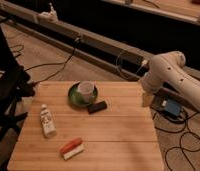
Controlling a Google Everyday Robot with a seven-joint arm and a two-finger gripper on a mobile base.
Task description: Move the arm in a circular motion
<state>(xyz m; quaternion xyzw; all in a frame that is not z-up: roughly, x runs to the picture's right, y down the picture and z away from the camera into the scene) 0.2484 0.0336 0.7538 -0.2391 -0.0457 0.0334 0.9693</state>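
The white arm [169,75] comes in from the right, with thick rounded segments, a bulbous joint and rows of small dark dots. Its end points down at the right edge of the wooden table [113,135]. The gripper [147,100] hangs there as a pale block just beside the table's far right edge, apart from all objects on the table.
On the table are a green plate [74,97] holding a white cup [86,89], a black block [97,106], a white bottle [47,121] lying down and a red and white object [71,148]. A blue box [171,107] and cables lie on the floor at right. A dark chair [5,90] stands at left.
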